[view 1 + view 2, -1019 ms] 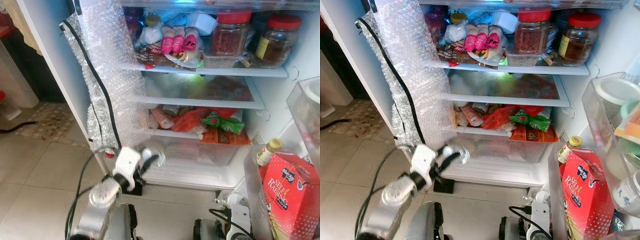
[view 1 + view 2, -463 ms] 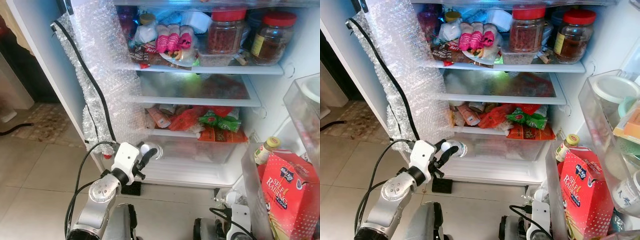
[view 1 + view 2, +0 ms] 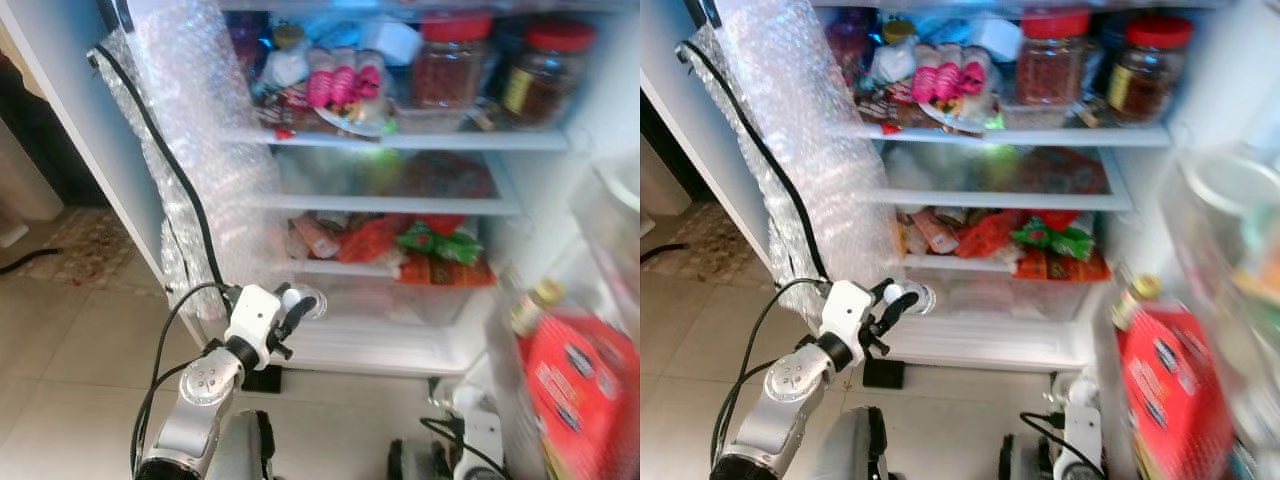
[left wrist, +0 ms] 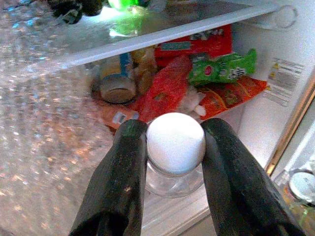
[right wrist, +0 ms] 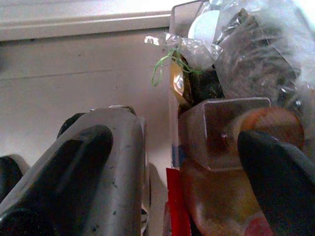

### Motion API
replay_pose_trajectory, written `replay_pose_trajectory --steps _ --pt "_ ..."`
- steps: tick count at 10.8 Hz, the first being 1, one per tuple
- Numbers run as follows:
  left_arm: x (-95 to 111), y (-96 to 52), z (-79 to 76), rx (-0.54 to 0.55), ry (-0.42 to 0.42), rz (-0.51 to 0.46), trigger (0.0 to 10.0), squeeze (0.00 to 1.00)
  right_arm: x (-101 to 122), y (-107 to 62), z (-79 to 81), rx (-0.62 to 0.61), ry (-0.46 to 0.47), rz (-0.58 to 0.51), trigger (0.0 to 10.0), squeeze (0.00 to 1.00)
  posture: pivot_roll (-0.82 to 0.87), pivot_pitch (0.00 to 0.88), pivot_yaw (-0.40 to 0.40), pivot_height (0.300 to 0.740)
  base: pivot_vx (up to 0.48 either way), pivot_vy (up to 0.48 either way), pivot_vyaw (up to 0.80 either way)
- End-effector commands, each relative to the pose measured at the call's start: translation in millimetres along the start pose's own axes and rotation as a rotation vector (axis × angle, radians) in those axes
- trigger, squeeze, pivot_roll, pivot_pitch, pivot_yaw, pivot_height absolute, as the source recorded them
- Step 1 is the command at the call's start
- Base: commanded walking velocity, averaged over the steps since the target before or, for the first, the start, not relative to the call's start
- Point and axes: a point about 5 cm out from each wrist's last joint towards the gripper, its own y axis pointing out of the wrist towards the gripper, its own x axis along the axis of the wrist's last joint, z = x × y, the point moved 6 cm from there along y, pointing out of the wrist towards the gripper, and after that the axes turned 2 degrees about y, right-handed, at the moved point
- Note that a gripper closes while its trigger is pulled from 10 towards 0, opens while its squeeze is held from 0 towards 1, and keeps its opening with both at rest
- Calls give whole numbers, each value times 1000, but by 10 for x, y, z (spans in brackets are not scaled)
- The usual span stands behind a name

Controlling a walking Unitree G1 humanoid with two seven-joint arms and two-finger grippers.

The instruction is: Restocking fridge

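Bottle [image 4: 175,147], a small clear one with a white cap, is being carried toward the open fridge [image 3: 560,215] by the left gripper [image 3: 292,305], whose two black fingers [image 4: 120,182] are pinching it on either side of the neck. It is hanging in the air just outside the lowest compartment, level with the clear drawer [image 3: 400,300] at the fridge's left front edge, so I judge the restocking only partway along: the bottle is in hand but not yet set on any shelf.

Bubble wrap [image 3: 195,150] with a black cable [image 3: 165,150] over it is draping down the left wall and crowding the approach. The shelf above the drawer is already carrying red and green packets [image 3: 420,245], and the top shelf is holding red-lidded jars [image 3: 455,60], leaving little room. A red box [image 3: 575,400] is standing in the door rack. The right gripper [image 5: 177,162] is hanging low beside the door rack's packages, its fingers spread apart and holding nothing.
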Motion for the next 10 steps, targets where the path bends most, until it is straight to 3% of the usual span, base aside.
replay_pose_trajectory --steps 1,8,10 --pt "64 16 22 2 26 -18 10000 0 -315 -42 67 21 1 103 10000 0 -16 79 43 586 270 0 0" --pt "146 63 -86 -62 66 -39 10000 0 -310 -42 77 27 -9 100 10000 0 -18 66 43 586 266 0 0" --pt "183 68 -115 -77 78 -51 10000 0 -309 -42 77 27 -9 100 10000 0 -18 66 43 586 0 0 0"
